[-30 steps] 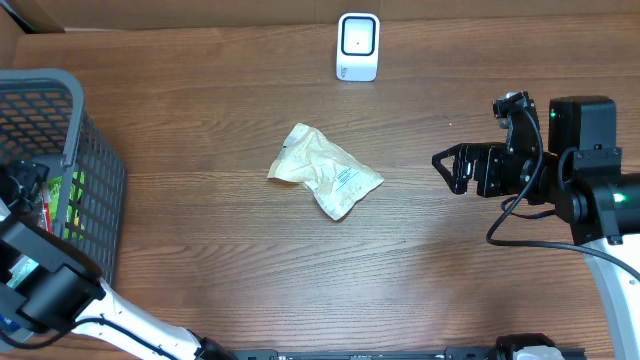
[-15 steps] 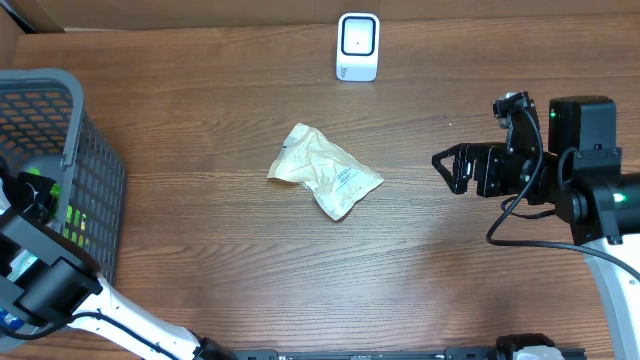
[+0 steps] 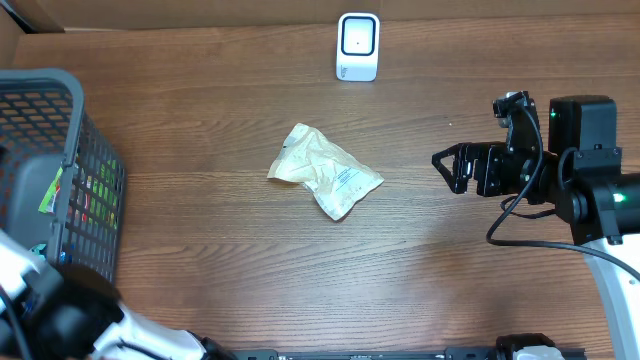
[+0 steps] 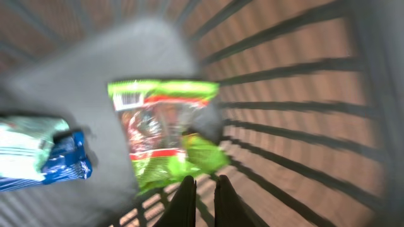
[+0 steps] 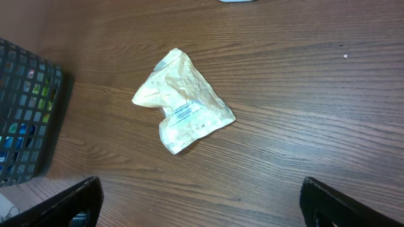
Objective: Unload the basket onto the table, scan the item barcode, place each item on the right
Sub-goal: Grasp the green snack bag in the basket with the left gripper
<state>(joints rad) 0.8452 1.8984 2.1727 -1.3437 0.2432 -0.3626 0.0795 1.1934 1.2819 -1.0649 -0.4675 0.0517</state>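
Packet (image 4: 165,132) front shown by left wrist only; left hand (image 4: 204,188) together, right hand (image 3: 447,170) apart.

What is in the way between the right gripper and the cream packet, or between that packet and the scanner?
Nothing visible. Only wooden table shows between the open right gripper and the cream packet, and between the packet and the scanner.

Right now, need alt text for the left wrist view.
Blurred view into a grey basket: a green and red snack packet, barcode near its top left, sits centre, with a blue and white packet at left. The closed left tool points at the green packet's lower edge from below; whether it grips it is unclear.
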